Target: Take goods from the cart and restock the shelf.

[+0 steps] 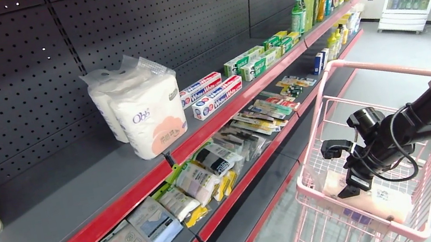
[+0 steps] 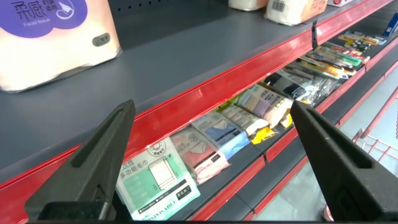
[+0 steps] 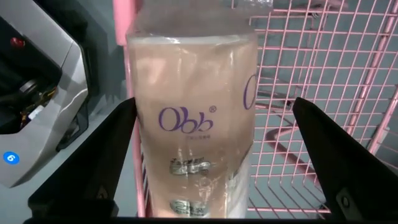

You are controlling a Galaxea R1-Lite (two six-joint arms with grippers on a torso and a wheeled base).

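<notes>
Right claw (image 3: 211, 106), released, straddles the pack (image 3: 186, 118) in the cart (image 1: 383, 68), placed to grip it; left claw (image 2: 211, 106) hovers released in front of the shelf (image 2: 205, 56).

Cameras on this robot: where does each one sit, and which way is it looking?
Head view: on the robot's head, looking forward and down at the shelf and pink cart; its right arm extends into the cart.
Left wrist view: on the left wrist, facing the shelf; the open left end effector frames it.
Right wrist view: on the right wrist, looking into the cart; the open right end effector straddles a tissue pack.
Shared: head and right wrist views both show that pack in the cart.
</notes>
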